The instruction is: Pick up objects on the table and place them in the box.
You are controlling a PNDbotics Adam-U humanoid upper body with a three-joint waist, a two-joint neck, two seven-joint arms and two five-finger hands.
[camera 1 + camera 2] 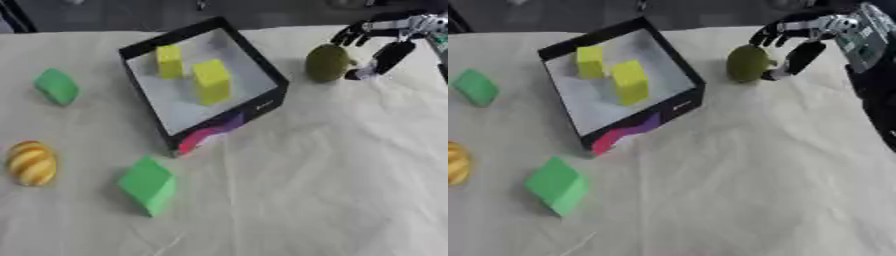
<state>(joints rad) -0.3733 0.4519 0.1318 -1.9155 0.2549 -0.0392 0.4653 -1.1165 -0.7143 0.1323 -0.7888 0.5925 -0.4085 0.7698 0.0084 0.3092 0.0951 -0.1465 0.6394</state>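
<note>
A black box (267,102) with a white floor sits at the upper middle, with two yellow blocks (211,80) inside it. To its right an olive-green round fruit (327,62) rests on the cloth. My right hand (802,42) comes in from the upper right, open, its thumb just right of the fruit and its fingers arched above it. A large green block (148,184) lies in front of the box, a smaller green block (57,86) at far left, and a yellow-orange striped fruit (31,162) at the left edge. My left hand is out of sight.
A wrinkled cream cloth (332,190) covers the table, with bare room across the right and front. The table's far edge runs along the top, dark floor beyond it.
</note>
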